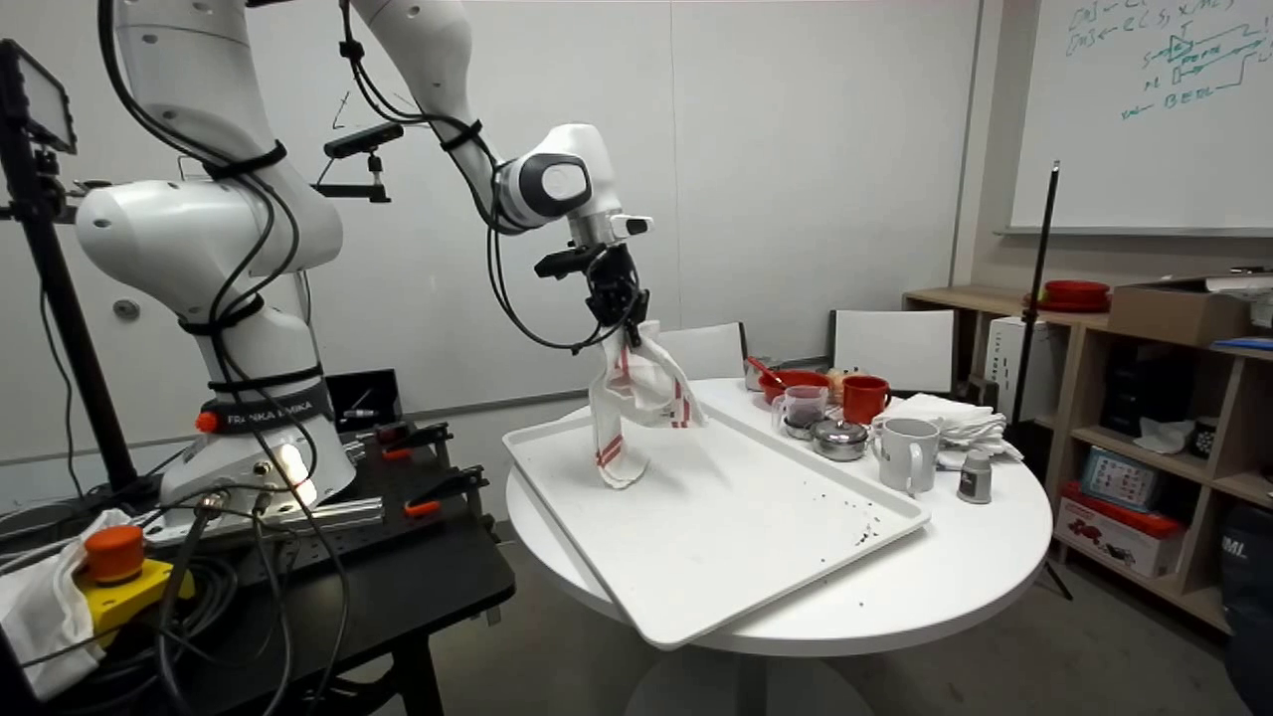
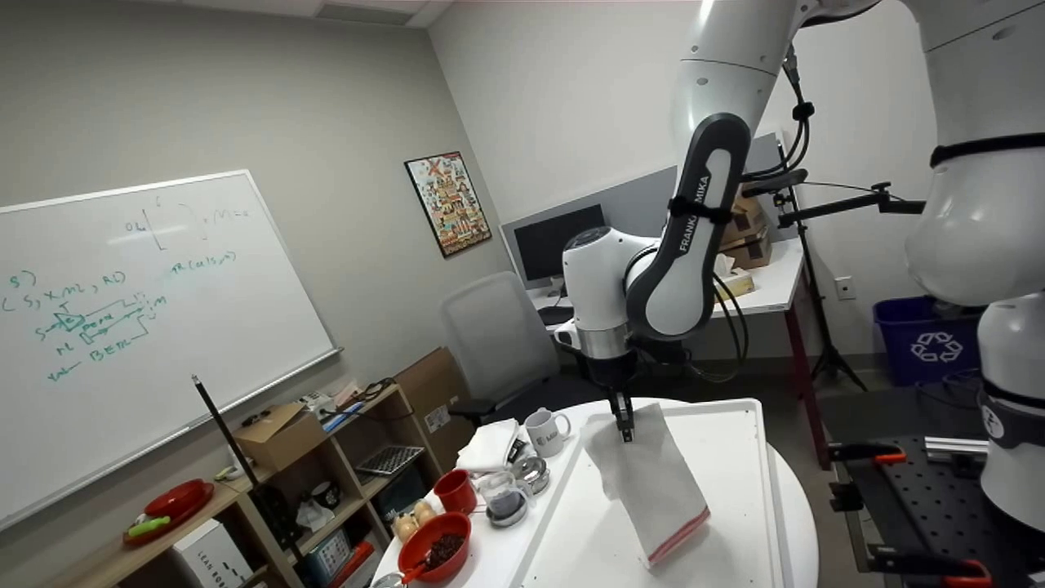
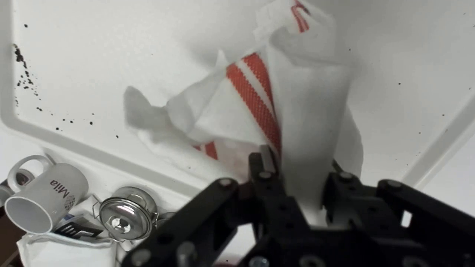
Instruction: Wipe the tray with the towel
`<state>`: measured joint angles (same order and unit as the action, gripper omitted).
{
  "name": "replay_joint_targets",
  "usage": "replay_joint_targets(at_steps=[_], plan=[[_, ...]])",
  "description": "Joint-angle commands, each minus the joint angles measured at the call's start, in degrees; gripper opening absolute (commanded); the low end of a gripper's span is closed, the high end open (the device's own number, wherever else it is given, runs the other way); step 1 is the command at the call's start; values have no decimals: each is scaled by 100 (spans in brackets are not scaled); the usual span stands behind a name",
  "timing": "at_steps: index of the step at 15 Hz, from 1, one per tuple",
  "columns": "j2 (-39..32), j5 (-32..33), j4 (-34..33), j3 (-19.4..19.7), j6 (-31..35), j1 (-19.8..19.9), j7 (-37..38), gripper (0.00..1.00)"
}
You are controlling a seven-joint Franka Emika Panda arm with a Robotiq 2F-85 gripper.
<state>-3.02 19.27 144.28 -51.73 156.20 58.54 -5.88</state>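
Evidently the gripper pinches the towel, which hangs over the tray, well apart from the corner near the mug. Ideally, press the folds flat and gather the dark specks inward from that corner.

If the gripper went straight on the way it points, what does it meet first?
The towel, which hangs from the gripper and lies in its downward line. Past that, likely the tray; depth is unclear, so I can't say how close it is.
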Motion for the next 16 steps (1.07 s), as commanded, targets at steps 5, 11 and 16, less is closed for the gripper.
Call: replay_joint_targets(at_steps=[5, 11, 16], plan=[[-400, 974, -231, 345, 128, -84, 813, 88], [-334, 1361, -178, 464, 247, -67, 1349, 100], [-330, 1536, -178, 534, 295, -105, 1622, 100]])
